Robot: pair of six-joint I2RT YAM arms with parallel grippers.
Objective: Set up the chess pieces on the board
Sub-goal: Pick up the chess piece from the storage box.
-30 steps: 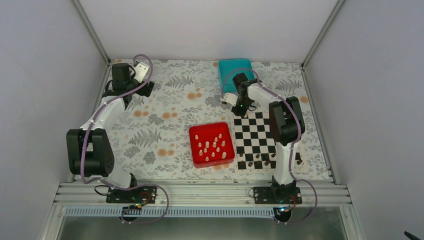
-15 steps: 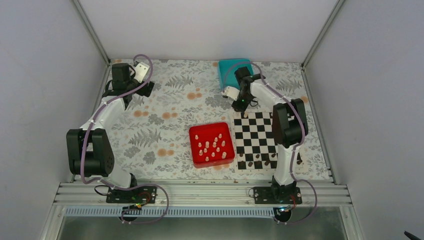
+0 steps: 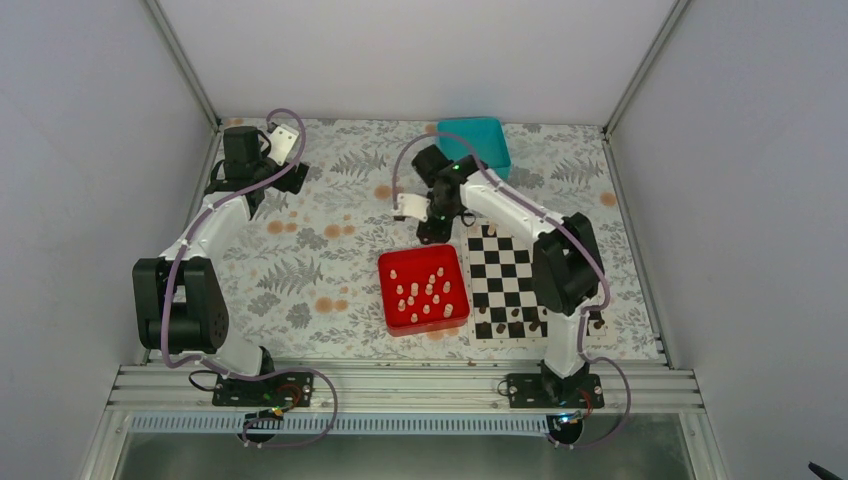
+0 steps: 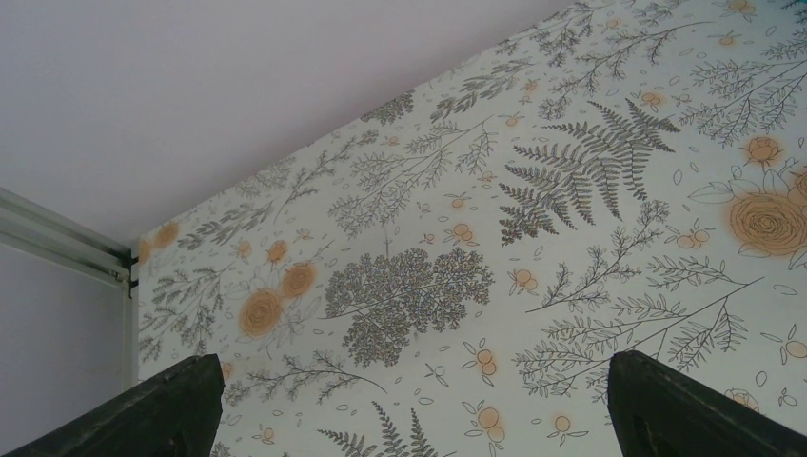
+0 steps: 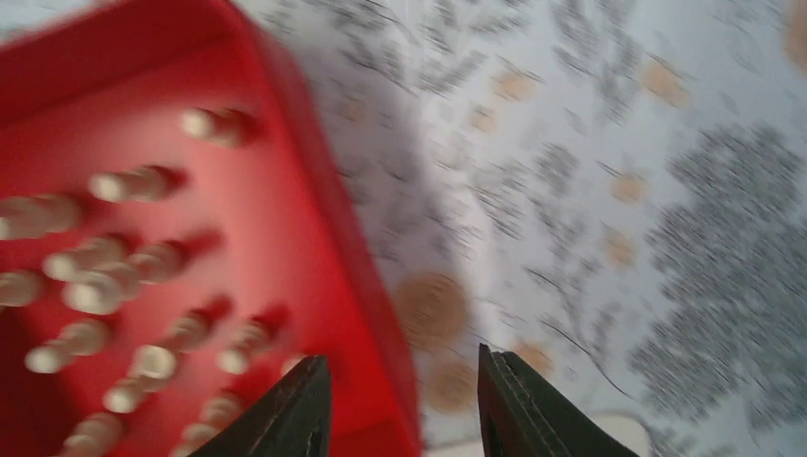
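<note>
Several cream chess pieces (image 3: 425, 290) lie in the red tray (image 3: 390, 300), seen blurred in the right wrist view as chess pieces (image 5: 114, 276) in the red tray (image 5: 324, 238). The board (image 3: 520, 270) lies right of the tray, with one pale piece (image 3: 489, 230) standing at its far left corner and dark pieces (image 3: 510, 320) along its near rows. My right gripper (image 3: 432, 226) hovers over the tray's far edge, open and holding nothing (image 5: 400, 386). My left gripper (image 3: 290, 165) is far off at the back left, wide open (image 4: 409, 419) over bare tablecloth.
A teal tray (image 3: 475, 140) stands at the back, behind the right arm. The floral tablecloth (image 3: 320, 250) covers the table, with grey walls close on three sides.
My right gripper opened, left a pale piece on the board's far left corner, then swung left to the red tray's far edge. The left arm has not moved.
</note>
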